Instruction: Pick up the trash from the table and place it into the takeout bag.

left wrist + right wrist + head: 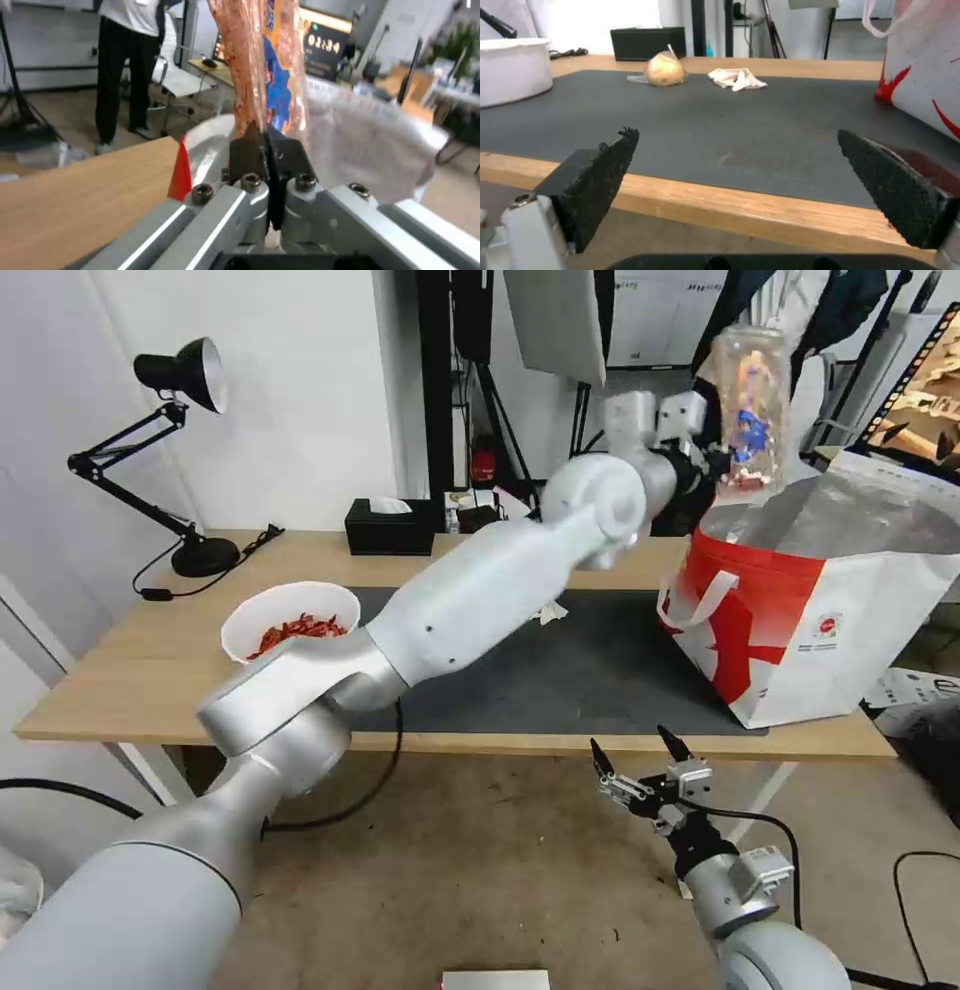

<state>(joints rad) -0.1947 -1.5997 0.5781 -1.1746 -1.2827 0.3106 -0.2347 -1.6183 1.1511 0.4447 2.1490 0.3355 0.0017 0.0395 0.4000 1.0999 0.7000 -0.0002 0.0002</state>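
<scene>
Head view: left pincer [722, 460] grips the clear, red-smeared food tray [752, 405] above the takeout bag [830, 600].

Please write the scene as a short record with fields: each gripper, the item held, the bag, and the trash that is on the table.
left gripper: shut on the clear tray, raised over the bag's open top
clear tray: held upright, red-pink leftovers inside
takeout bag: stands open at the table's right end
right gripper: open, in front of the table's front edge
table: white bowl of red scraps, beige bundle, crumpled paper
</scene>
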